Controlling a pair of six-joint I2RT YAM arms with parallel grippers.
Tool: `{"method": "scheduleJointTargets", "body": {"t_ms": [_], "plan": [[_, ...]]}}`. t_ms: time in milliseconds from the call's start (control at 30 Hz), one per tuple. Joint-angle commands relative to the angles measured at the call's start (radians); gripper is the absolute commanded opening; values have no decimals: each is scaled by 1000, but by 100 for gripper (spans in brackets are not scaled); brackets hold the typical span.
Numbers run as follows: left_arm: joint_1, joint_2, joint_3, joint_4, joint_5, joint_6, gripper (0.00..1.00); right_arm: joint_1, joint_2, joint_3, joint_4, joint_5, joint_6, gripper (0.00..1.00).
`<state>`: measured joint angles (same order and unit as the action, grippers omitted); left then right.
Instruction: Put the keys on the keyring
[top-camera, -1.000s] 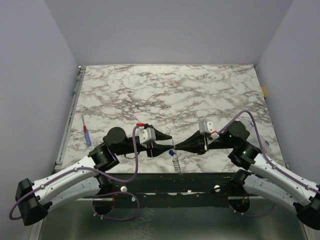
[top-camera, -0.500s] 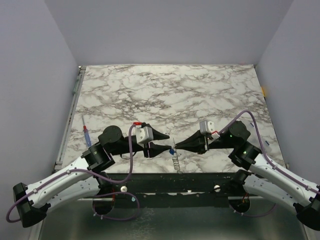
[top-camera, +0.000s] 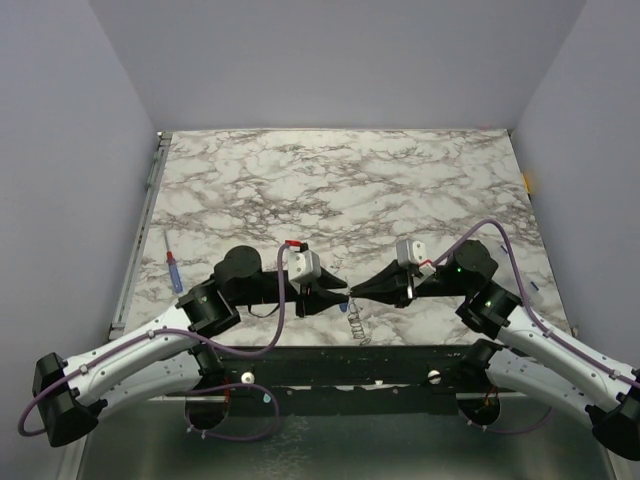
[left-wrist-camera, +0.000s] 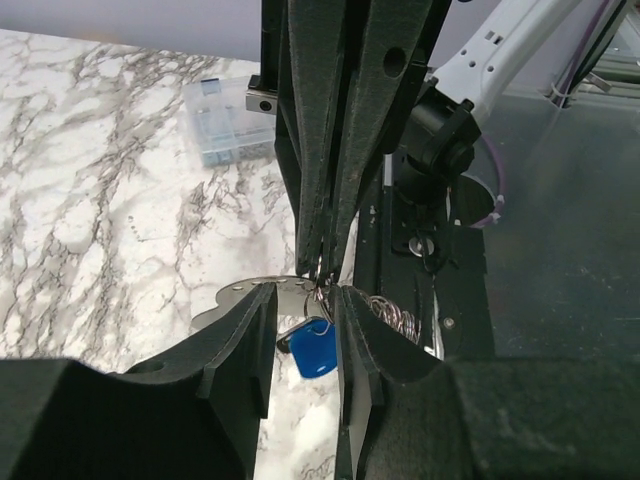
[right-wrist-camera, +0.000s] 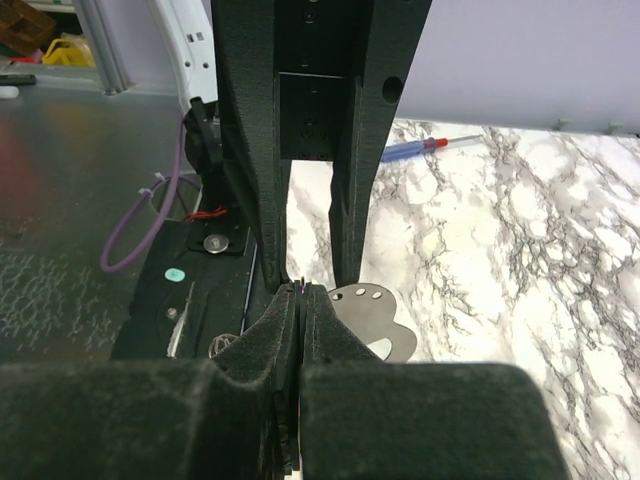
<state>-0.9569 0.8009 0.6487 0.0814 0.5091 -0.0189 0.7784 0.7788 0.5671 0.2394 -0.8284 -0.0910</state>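
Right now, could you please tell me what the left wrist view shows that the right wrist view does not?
Only the left wrist view: the blue-headed key hanging below the keyring, and a clear plastic box on the marble. Only the right wrist view: the screwdriver. Both: the flat silvery keys, the marble table, the right end effector shut on the keyring, and the left end effector open on either side of it.
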Motion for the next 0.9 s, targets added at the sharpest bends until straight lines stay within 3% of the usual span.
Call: {"method": "scheduleJointTargets", "body": {"t_ms": [0,200,367,667,867], "plan": [[-4,22,14,60,44,-38,35,4,0,25,30,8,-10,1],[-4,44,-10,126,48,-86,31,3,3,24,28,12,-14,1],[-3,50,-9,132,34,-81,0,4,1,22,22,11,-13,1],[-4,8,-30,121,-36,-25,0,4,-11,30,-16,45,-3,1],[-4,-6,-28,101,-31,-8,0,4,5,93,-122,129,23,31]]}}
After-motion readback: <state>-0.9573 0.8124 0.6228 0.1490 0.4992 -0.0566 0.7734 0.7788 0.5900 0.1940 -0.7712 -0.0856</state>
